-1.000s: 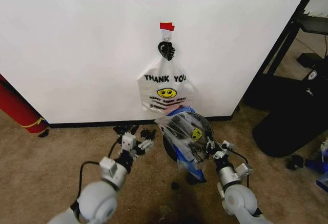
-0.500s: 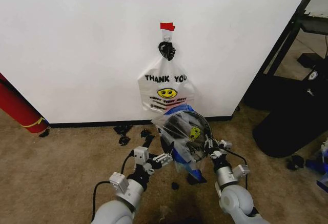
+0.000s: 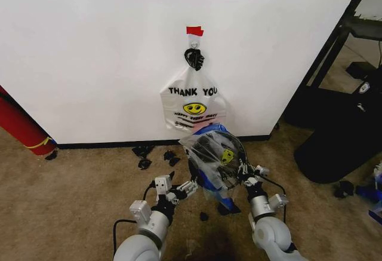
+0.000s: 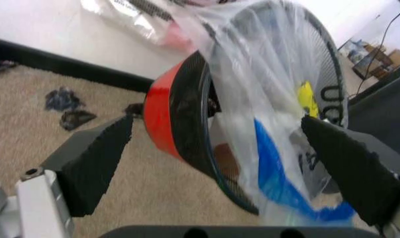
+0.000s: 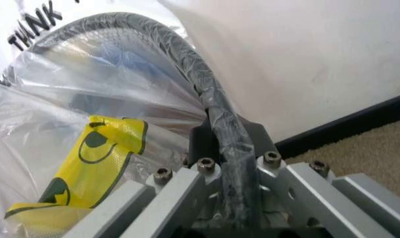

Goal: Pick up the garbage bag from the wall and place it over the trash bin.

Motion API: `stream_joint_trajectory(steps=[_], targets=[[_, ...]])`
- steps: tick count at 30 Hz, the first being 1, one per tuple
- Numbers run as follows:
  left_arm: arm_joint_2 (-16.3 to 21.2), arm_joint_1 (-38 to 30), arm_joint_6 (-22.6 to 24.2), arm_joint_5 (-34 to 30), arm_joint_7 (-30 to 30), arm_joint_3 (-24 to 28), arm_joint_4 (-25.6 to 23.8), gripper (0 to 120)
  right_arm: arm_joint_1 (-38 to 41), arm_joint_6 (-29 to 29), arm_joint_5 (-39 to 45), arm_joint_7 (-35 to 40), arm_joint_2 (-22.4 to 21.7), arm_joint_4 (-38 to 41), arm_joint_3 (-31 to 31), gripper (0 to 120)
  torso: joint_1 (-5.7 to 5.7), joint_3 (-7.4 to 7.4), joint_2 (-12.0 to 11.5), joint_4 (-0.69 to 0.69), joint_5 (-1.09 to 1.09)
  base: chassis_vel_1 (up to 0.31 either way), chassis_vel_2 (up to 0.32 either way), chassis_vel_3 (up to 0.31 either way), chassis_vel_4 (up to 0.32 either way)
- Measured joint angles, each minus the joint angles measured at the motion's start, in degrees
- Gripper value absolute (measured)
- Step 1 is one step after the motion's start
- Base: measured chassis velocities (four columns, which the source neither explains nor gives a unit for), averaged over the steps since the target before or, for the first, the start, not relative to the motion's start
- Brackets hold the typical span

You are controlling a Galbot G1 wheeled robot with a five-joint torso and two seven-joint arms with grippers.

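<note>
The trash bin (image 3: pixel 206 153) lies tilted on the carpet by the wall (image 3: pixel 89 52), its mouth toward me. In the left wrist view its red bottom (image 4: pixel 160 119) and black mesh side show. The garbage bag (image 3: pixel 222 184), translucent with blue patches and a yellow smiley, is draped over the bin's mouth (image 4: pixel 273 94). My right gripper (image 3: pixel 246 170) is shut on the bin's bag-covered rim (image 5: pixel 217 104), which runs between its jaws (image 5: pixel 223 144). My left gripper (image 3: pixel 181 188) is open just left of the bin, its black pads (image 4: pixel 94 168) spread either side of the bin's edge.
A translucent white "THANK YOU" bag (image 3: pixel 193 103) hangs from the hook under the red tape (image 3: pixel 194 31). Black scraps (image 3: pixel 145 153) lie by the baseboard. A red roll (image 3: pixel 21 126) leans at the left. A large black bulk (image 3: pixel 337 135) and a dark frame stand at the right.
My left arm has swung in from the left to the bin's side. The right gripper has kept its hold on the rim, and the bin has barely shifted.
</note>
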Motion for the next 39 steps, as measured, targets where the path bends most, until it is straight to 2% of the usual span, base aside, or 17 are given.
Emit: stream_joint_trajectory(steps=[7, 16, 24, 29, 33, 39], targets=[[-0.5, 3.6, -0.2, 2.5, -0.3, -0.3, -0.7, 100, -0.5, 0.0, -0.4, -0.1, -0.3, 0.8, -0.5, 0, 0.00, 0.00, 0.0, 0.00, 0.00, 0.000, 0.000, 0.000, 0.000], [-0.5, 8.0, -0.2, 3.8, -0.5, -1.2, -4.7, 100, -1.3, -0.1, -1.2, -0.2, 0.3, 1.8, -0.7, 0, 0.00, 0.00, 0.0, 0.00, 0.00, 0.000, 0.000, 0.000, 0.000], [-1.7, 9.8, -0.5, 4.5, 0.0, -0.7, -5.5, 100, -1.3, 0.0, -1.3, -0.2, 0.7, 1.4, -0.5, 0, 0.00, 0.00, 0.0, 0.00, -0.01, 0.000, 0.000, 0.000, 0.000], [-1.8, 11.0, -2.6, 4.6, 5.8, -0.5, -5.8, 100, -1.0, 0.5, -1.3, -0.4, 0.7, 1.1, -0.7, 0, 0.00, 0.00, 0.0, 0.00, -0.01, 0.000, 0.000, 0.000, 0.000], [-1.7, 12.6, -5.7, 5.8, 12.1, 0.6, -3.4, 100, -0.2, 1.8, -1.4, -0.7, 1.3, -0.2, -1.2, 0, 0.00, 0.00, 0.0, 0.01, -0.01, 0.000, 0.000, 0.000, 0.000], [-1.8, 11.8, -6.0, 6.8, 13.4, 2.0, -1.5, 100, 0.8, 3.4, -2.8, -1.3, 1.8, -1.2, -1.4, 0, 0.00, 0.00, 0.0, 0.00, -0.01, 0.000, 0.000, 0.000, 0.000]])
